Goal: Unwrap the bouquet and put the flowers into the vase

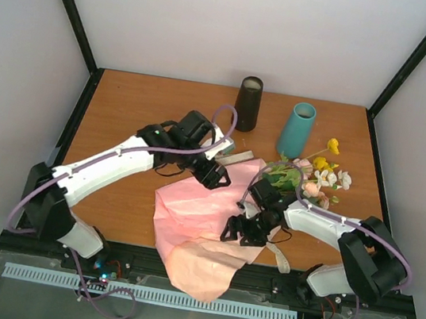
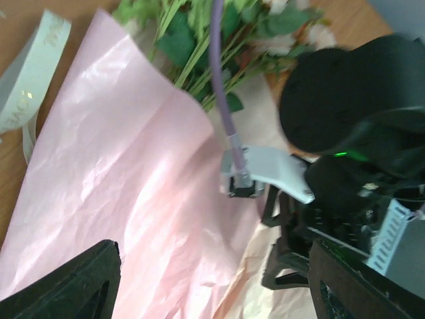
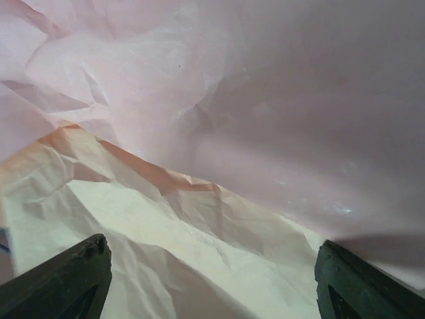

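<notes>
The brown wooden bench carries a pink crinkled paper sheet, spread out and hanging over the near edge. The bunch of pink, yellow and white flowers with green stems lies at its far right corner, just in front of the upright teal vase. A beige ribbon lies beside the paper. The left fingers and the right fingers are spread wide above the paper, pinching nothing.

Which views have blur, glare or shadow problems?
Top external: even light, sharp, only soft shadows. Left wrist: right arm close and blurred, mild sheen on the pink paper. Right wrist: paper fills frame, shaded on the right, few glints.
</notes>
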You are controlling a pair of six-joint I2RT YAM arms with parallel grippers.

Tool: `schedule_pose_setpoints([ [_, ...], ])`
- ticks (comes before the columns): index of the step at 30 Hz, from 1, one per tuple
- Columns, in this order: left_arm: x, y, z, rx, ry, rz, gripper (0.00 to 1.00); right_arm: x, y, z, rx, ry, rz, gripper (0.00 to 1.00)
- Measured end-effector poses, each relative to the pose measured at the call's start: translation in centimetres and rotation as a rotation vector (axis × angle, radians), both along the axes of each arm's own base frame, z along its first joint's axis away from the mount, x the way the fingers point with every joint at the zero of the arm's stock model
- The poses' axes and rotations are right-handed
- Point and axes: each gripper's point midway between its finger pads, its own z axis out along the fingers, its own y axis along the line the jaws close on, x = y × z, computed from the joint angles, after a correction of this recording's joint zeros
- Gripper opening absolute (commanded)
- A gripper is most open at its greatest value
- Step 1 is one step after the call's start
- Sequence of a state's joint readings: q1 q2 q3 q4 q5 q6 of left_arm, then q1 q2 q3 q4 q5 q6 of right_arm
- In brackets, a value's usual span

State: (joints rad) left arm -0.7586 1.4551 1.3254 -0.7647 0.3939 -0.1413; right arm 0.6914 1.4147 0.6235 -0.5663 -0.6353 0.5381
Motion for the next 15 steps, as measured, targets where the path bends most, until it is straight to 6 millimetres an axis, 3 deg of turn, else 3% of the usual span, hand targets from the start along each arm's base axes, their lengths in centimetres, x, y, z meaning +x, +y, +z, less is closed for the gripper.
schedule_pose_setpoints([
  [7,-0.2,0.5,-6.6,0.14,0.096,-0.01,0.77,1.3,-0.9,1.2,-0.031,-0.122,-0.025,0.91],
  [13,-2.3,1.3,-9.5,0.189,0.151,-0.037,0.77,5.4,-0.7,9.7,0.056,-0.456,-0.085,0.95],
  [15,-2.6,1.5,-10.0,0.195,0.161,-0.039,0.77,6.7,-1.1,11.7,0.06,-0.538,-0.126,0.94],
])
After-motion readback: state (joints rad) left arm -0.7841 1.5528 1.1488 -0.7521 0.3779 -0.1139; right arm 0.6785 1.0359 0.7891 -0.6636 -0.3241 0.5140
